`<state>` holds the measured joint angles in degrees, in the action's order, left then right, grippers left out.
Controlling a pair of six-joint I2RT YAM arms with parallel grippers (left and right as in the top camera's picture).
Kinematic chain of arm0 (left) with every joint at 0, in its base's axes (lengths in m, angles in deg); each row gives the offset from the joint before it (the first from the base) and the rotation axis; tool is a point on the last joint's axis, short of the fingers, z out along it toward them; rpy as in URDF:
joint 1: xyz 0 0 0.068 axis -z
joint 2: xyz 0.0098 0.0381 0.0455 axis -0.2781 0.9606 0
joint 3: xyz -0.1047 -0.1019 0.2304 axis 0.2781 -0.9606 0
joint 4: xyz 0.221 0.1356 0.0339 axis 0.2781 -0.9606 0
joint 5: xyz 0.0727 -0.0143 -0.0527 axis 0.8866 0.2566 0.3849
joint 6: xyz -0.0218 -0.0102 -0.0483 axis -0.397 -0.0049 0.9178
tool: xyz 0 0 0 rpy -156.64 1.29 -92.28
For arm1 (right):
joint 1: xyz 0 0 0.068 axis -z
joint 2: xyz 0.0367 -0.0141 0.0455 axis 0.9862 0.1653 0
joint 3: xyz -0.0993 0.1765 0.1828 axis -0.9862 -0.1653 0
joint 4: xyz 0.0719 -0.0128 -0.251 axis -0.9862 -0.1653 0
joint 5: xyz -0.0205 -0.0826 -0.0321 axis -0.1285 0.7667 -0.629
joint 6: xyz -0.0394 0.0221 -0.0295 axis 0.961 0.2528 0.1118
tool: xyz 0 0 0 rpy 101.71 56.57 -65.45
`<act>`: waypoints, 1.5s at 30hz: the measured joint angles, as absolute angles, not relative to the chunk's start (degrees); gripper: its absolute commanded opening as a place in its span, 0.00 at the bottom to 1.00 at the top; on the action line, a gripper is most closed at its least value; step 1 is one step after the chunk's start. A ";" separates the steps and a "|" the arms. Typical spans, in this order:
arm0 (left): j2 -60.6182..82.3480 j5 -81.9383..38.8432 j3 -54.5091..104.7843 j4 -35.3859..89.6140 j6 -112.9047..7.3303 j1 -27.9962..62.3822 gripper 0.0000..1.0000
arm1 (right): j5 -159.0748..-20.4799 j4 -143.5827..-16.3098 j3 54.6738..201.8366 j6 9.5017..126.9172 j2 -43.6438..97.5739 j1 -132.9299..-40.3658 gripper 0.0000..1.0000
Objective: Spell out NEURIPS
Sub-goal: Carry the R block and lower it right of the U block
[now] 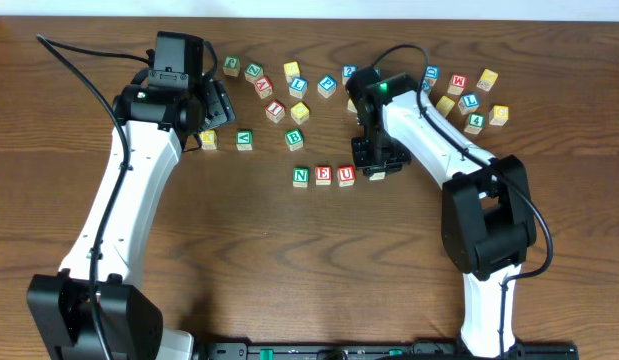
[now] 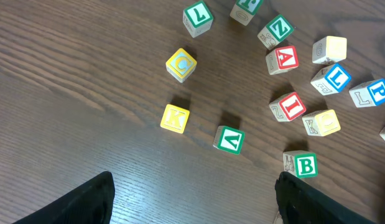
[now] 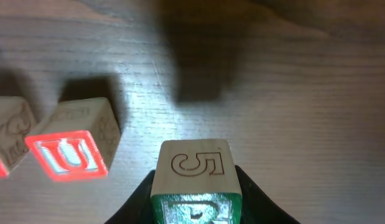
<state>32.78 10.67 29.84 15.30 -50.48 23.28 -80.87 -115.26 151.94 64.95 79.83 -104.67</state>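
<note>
A row of three cubes lies mid-table: green N (image 1: 301, 176), red E (image 1: 323, 175) and red U (image 1: 345, 175). Just right of the U, my right gripper (image 1: 375, 168) is shut on the green R cube (image 3: 195, 180), whose other face shows a 5. In the right wrist view the U (image 3: 71, 149) sits left of the held cube, apart from it. The red I (image 2: 290, 106) and blue P (image 2: 379, 92) lie among the loose cubes. My left gripper (image 2: 192, 205) hangs open above bare wood near the yellow K (image 2: 175, 118).
Loose cubes are scattered along the back: a cluster with green V (image 2: 229, 139), green B (image 2: 304, 165) and yellow C (image 2: 181, 65) left of centre, and another with red M (image 1: 456, 84) and green 4 (image 1: 475, 123) at the right. The table's far edge (image 1: 309, 22) runs behind them.
</note>
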 measured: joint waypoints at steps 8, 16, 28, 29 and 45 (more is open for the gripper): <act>32.78 10.67 29.84 15.30 -50.48 23.28 0.81 | -80.89 -109.01 147.98 64.69 79.83 -104.67 0.30; 32.78 10.67 29.84 15.32 -50.48 23.28 0.81 | -80.87 -105.84 146.32 63.86 79.83 -104.69 0.30; 32.78 10.67 29.84 15.32 -50.48 23.28 0.81 | -80.87 -105.16 144.96 63.64 79.83 -104.84 0.31; 32.78 10.67 29.84 15.34 -50.48 23.28 0.81 | -80.87 -105.11 144.96 63.64 79.83 -104.84 0.31; 32.78 10.69 29.84 15.34 -50.48 23.28 0.81 | -82.88 -104.70 144.96 63.62 79.83 -105.13 0.31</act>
<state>32.78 10.69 29.84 15.34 -50.48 23.28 -82.88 -104.70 144.96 63.62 79.83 -105.13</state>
